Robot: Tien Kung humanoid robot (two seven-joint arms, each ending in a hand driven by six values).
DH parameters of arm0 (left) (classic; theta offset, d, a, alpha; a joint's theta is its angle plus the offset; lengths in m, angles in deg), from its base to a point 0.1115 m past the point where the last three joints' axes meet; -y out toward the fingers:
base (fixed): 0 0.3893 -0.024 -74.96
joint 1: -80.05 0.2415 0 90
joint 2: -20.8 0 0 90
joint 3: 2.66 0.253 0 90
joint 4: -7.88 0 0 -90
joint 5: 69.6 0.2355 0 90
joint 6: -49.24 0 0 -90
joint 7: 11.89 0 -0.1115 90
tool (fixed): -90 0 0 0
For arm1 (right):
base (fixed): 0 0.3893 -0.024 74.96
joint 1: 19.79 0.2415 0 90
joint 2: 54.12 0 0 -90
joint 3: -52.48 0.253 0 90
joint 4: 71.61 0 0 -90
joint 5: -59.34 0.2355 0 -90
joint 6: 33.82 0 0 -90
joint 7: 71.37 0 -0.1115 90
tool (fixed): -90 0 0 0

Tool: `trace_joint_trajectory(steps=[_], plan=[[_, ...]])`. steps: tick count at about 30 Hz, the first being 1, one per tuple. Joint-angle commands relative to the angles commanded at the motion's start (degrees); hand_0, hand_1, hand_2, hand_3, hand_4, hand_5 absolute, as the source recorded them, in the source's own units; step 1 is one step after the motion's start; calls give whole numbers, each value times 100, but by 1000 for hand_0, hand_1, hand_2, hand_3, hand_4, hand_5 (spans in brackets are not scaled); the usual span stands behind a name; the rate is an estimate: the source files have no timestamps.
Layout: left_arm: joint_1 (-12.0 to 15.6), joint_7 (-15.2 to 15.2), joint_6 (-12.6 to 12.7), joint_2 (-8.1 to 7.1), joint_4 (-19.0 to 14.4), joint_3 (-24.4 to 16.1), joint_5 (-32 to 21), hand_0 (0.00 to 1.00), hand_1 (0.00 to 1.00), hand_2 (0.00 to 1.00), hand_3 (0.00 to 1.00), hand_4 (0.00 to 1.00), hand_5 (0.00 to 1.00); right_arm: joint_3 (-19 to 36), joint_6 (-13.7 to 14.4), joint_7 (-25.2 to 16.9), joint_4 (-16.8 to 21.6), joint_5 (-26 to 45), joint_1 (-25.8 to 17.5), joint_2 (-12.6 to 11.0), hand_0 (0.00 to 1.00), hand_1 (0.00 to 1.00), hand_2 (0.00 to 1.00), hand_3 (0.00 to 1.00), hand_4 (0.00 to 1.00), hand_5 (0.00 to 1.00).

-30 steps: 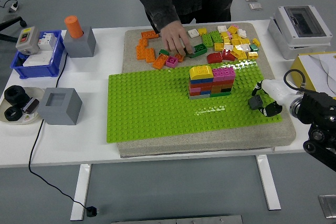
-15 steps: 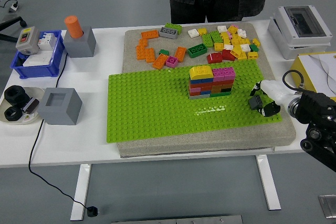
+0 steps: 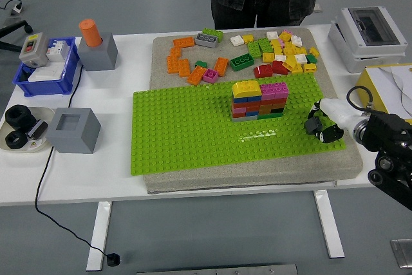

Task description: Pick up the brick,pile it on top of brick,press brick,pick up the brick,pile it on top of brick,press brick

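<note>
A stack of bricks (image 3: 259,100) stands on the green baseplate (image 3: 187,130), with a yellow rounded brick and a pink brick on top and red, blue, grey layers below. Loose bricks lie behind it on the mat: orange ones (image 3: 183,62), a green one (image 3: 241,62), a grey one (image 3: 207,41), and a yellow-and-white heap (image 3: 290,53). My right hand (image 3: 322,123) hovers over the baseplate's right edge, right of the stack, its fingers curled and holding nothing. My left arm is out of the picture.
A person stands at the far side, hands held up off the table. A grey block with an orange cylinder (image 3: 96,46), a blue bin (image 3: 45,69), a grey square box (image 3: 74,130) and a plate with black rings (image 3: 19,127) fill the left. A white electrical box (image 3: 368,30) sits at right.
The person's hand left the loose bricks and drew back off the table; a green and grey brick now lie at the mat's back. My right hand barely moved.
</note>
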Motion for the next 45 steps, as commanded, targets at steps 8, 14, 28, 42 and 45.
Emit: trace_joint_trajectory(steps=[8, 14, 28, 42, 45], plan=[[7, 1, 3, 7, 0, 16, -15, 630, 587, 553, 589, 598, 285, -6, 4, 1, 26, -1, -2, -26, 687, 742, 795, 570, 627, 96], [24, 0, 6, 13, 0, 11, -15, 630, 586, 553, 588, 597, 284, 158, 5, 40, 289, -62, 62, -145, 685, 744, 796, 537, 617, 100], [59, -8, 10, 19, 0, 11, -26, 629, 586, 553, 589, 600, 280, 603, -127, 231, 1055, 161, 525, -529, 689, 751, 803, 522, 609, 118], [15, -8, 1, -6, 0, 13, 5, 629, 587, 553, 589, 602, 277, 3, -196, 244, 770, 417, 1267, 63, 693, 754, 809, 521, 605, 115], [12, -11, 2, -9, 0, 21, -1, 629, 587, 553, 589, 604, 274, -69, -207, 242, 646, 445, 1338, 154, 695, 755, 809, 520, 601, 112]])
